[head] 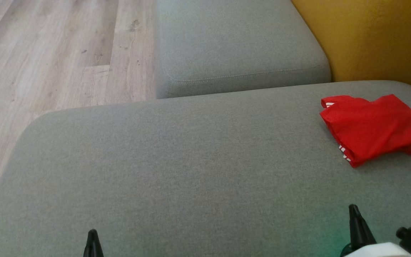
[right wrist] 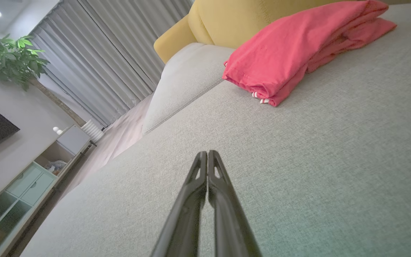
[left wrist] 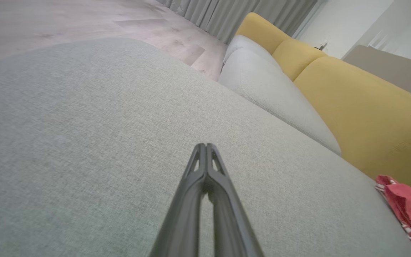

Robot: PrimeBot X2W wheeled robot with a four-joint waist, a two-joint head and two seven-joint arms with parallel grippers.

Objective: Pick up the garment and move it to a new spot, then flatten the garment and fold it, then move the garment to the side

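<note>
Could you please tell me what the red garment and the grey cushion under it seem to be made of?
Red garment: seemingly thin, matte cloth, judging by soft folds and a stitched hem. Grey cushion: likely woven upholstery fabric, matte, with a visible flecked weave.

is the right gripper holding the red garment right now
No, the right gripper is shut on nothing, and the red garment lies on the grey cushion ahead of it, not touching it.

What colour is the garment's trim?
White stripes on the red garment, clearest in the right wrist view.
</note>
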